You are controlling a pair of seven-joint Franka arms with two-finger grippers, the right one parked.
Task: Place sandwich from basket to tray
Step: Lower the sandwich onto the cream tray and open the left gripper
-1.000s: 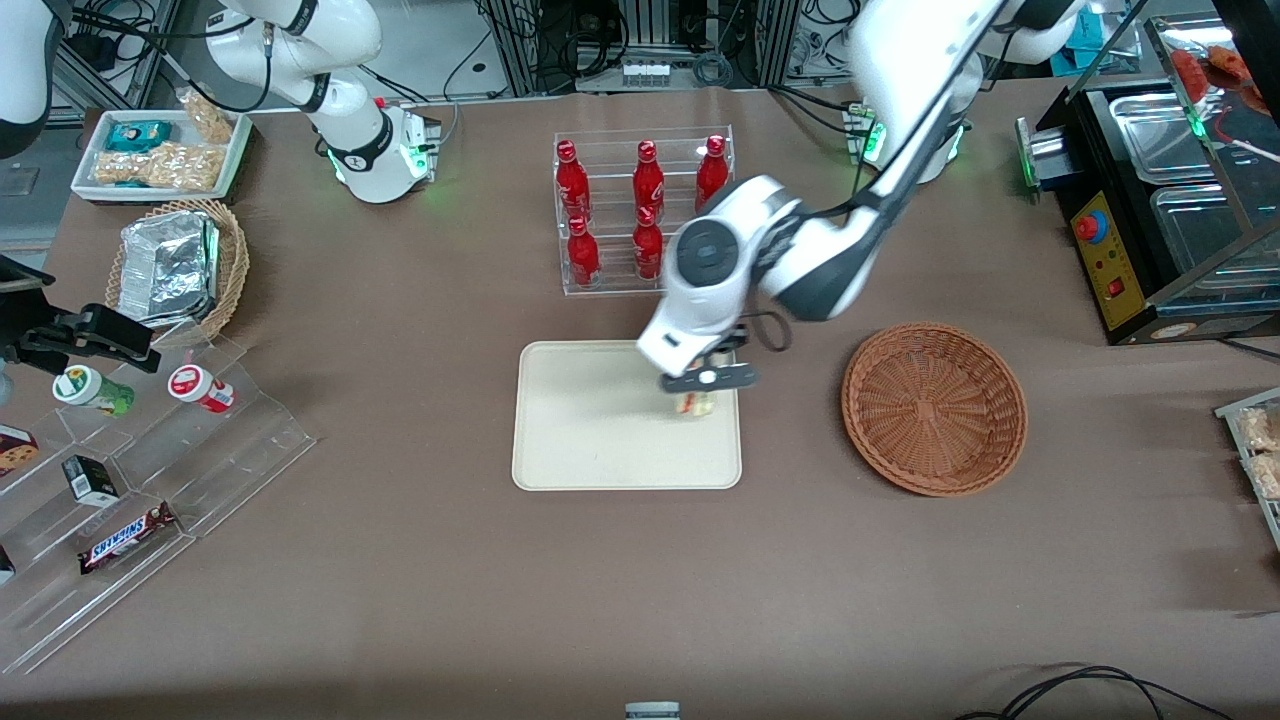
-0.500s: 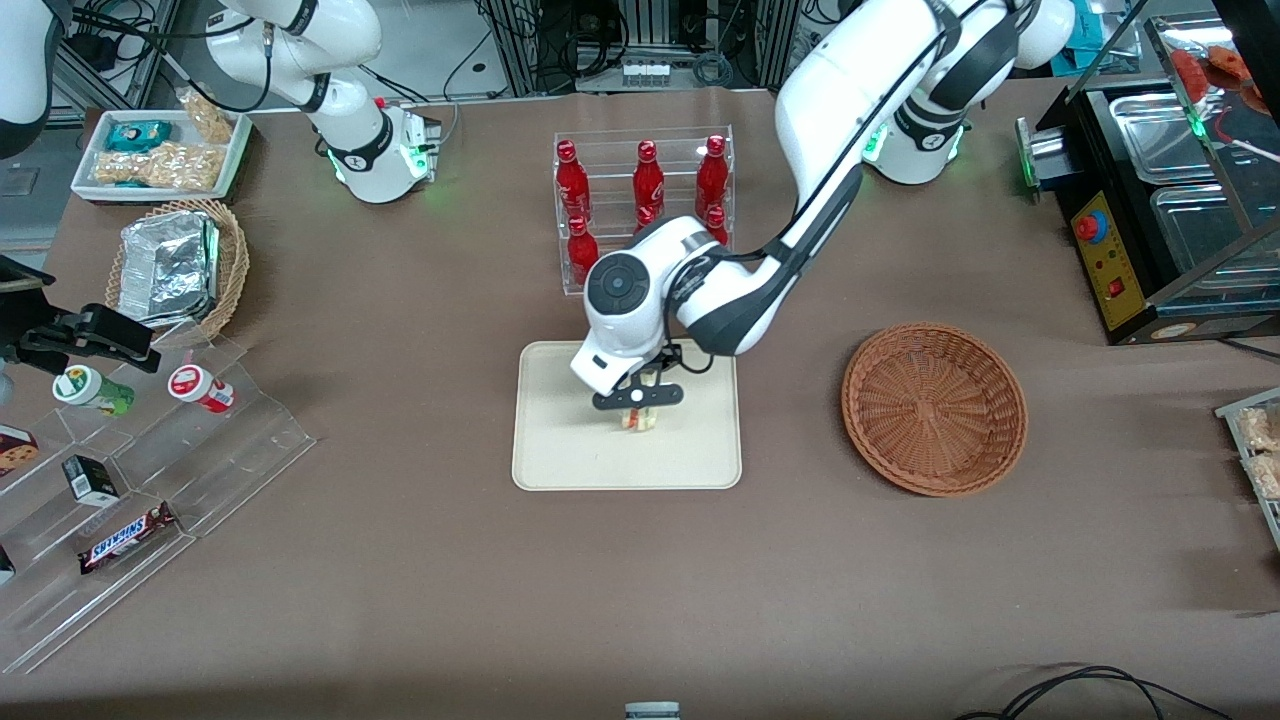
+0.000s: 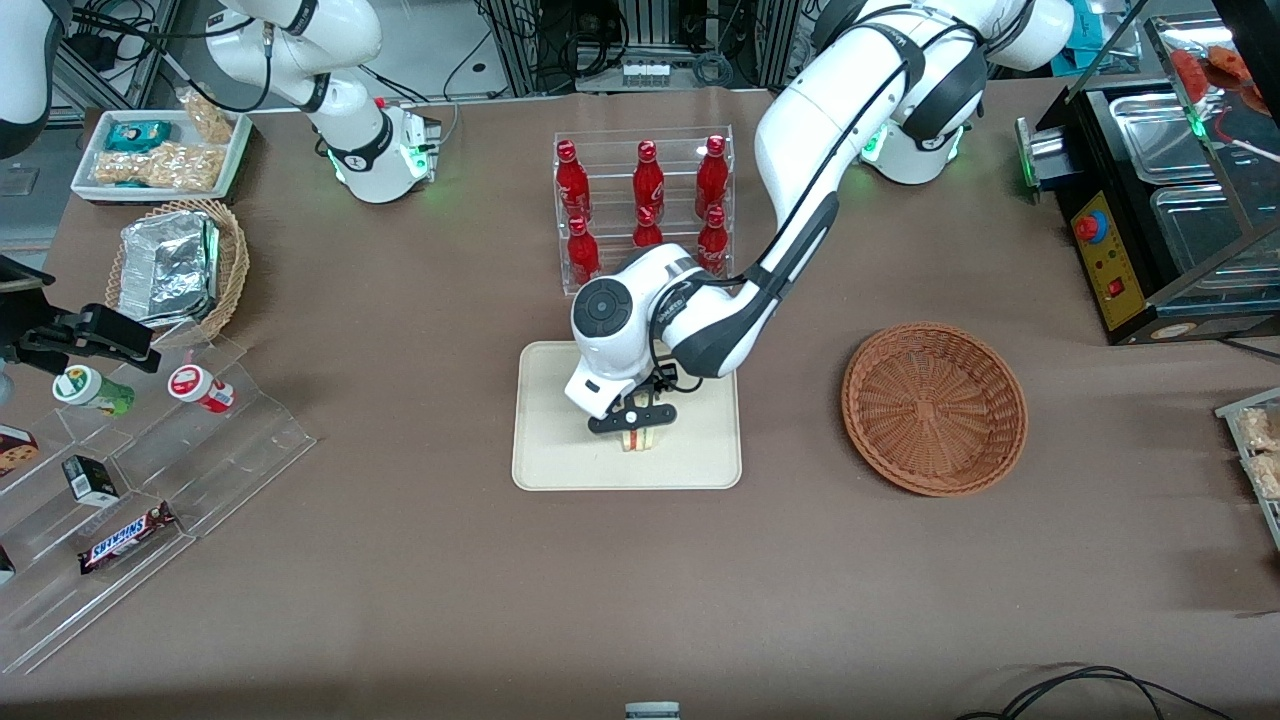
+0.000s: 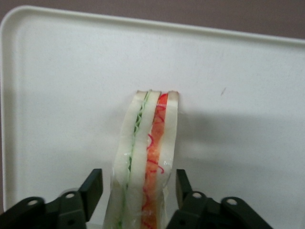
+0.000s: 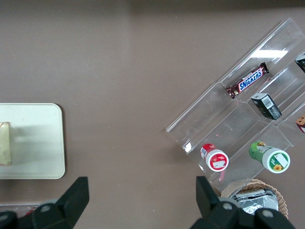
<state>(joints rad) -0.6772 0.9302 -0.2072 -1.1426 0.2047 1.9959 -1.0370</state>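
The sandwich, a white bread wedge with green and orange-red layers, stands on edge on the cream tray, around the middle. My left gripper is low over it. In the left wrist view the gripper is open, with one black finger on each side of the sandwich and a small gap at both. The tray's rim shows there too. The reddish-brown basket sits empty toward the working arm's end. The right wrist view shows the tray and the sandwich.
A clear rack of red bottles stands farther from the front camera than the tray, close to the arm's elbow. Toward the parked arm's end are clear snack steps, a tan basket with a foil pack and a white snack tray.
The gripper carried the sandwich from the tray's basket-side edge toward its middle, came nearer the front camera, and lowered it onto the tray.
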